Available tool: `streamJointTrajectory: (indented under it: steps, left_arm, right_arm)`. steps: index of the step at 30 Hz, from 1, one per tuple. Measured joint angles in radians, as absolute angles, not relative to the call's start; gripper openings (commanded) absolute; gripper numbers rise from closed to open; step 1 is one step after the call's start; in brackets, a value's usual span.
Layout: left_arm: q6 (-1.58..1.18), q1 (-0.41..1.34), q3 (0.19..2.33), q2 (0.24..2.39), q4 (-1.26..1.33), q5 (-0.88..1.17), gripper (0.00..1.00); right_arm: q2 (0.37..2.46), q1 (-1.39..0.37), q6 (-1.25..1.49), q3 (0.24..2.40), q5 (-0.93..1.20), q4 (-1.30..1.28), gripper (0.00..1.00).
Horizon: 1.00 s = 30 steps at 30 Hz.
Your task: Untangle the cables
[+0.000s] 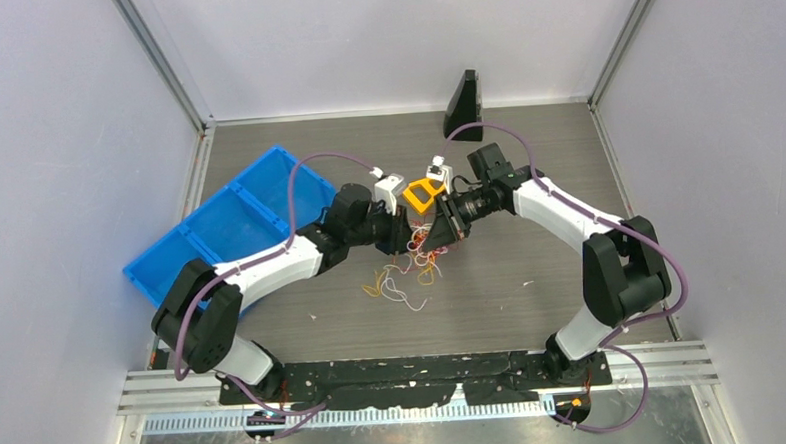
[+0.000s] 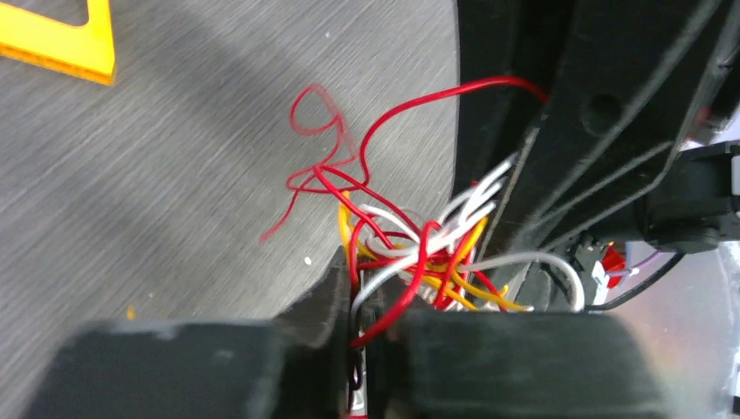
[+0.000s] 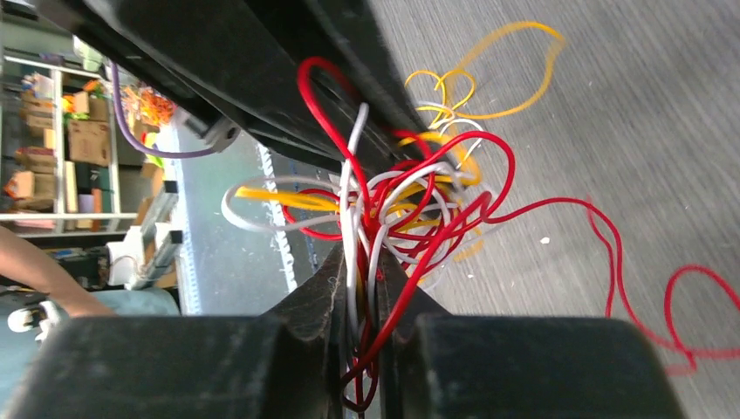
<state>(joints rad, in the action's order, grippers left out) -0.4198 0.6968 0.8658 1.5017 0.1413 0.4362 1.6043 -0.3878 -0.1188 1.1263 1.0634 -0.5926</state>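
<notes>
A tangle of thin red, white and yellow cables [image 1: 425,246] hangs between the two grippers at the middle of the table. My left gripper [image 1: 398,234] is shut on red and white strands of the cable tangle [image 2: 419,249]; the right arm's black fingers stand right behind it. My right gripper [image 1: 447,230] is shut on white and red strands of the same cable tangle [image 3: 401,205]. Loose yellow and white loops [image 1: 397,285] trail on the table below. A red strand [image 3: 672,314] runs off over the table.
A blue bin [image 1: 227,224] with compartments lies at the left, beside the left arm. A yellow frame [image 1: 423,194] sits just behind the grippers. A black wedge-shaped stand [image 1: 464,104] is at the back wall. Grey walls enclose the table.
</notes>
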Motion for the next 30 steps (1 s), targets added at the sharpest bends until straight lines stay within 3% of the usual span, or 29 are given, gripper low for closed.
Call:
streamJointTrajectory:
  steps: [4, 7, 9, 10, 12, 16, 18, 19, 21, 23, 26, 30]
  left_arm:
    - [-0.449, 0.665, 0.861, 1.484, 0.161, 0.472, 0.00]
    - [-0.484, 0.627, 0.861, 1.480, 0.155, 0.483, 0.00]
    - [-0.500, 0.612, 0.861, 1.480, 0.145, 0.483, 0.00]
    - [-0.509, 0.604, 0.861, 1.480, 0.140, 0.484, 0.00]
    - [-0.524, 0.596, 0.861, 1.480, 0.131, 0.487, 0.00]
    - [-0.540, 0.598, 0.862, 1.480, 0.098, 0.499, 0.00]
    - [-0.539, 0.600, 0.867, 1.481, 0.081, 0.504, 0.00]
    - [-0.539, 0.601, 0.869, 1.481, 0.075, 0.509, 0.00]
    - [-0.539, 0.602, 0.873, 1.481, 0.062, 0.516, 0.00]
    - [-0.539, 0.602, 0.876, 1.482, 0.049, 0.518, 0.00]
    - [-0.539, 0.601, 0.886, 1.498, 0.032, 0.521, 0.00]
    - [-0.538, 0.601, 0.911, 1.529, 0.017, 0.532, 0.00]
  right_arm:
    - [1.604, -0.342, -0.105, 1.122, 1.083, -0.594, 0.42]
    - [1.598, -0.302, -0.102, 1.115, 1.036, -0.592, 0.43]
    - [1.589, -0.276, -0.096, 1.103, 0.984, -0.589, 0.30]
    - [1.584, -0.269, -0.094, 1.097, 0.957, -0.584, 0.13]
    - [1.571, -0.252, -0.070, 1.075, 0.885, -0.563, 0.06]
    - [1.557, -0.250, -0.031, 1.048, 0.723, -0.531, 0.05]
    - [1.549, -0.252, -0.025, 1.047, 0.673, -0.523, 0.19]
    - [1.542, -0.253, -0.023, 1.047, 0.659, -0.521, 0.40]
    - [1.520, -0.250, -0.021, 1.042, 0.658, -0.515, 0.61]
    - [1.497, -0.243, -0.022, 1.037, 0.699, -0.506, 0.72]
    - [1.459, -0.244, -0.031, 1.026, 0.764, -0.499, 0.73]
    - [1.404, -0.309, -0.027, 1.018, 0.824, -0.480, 0.66]
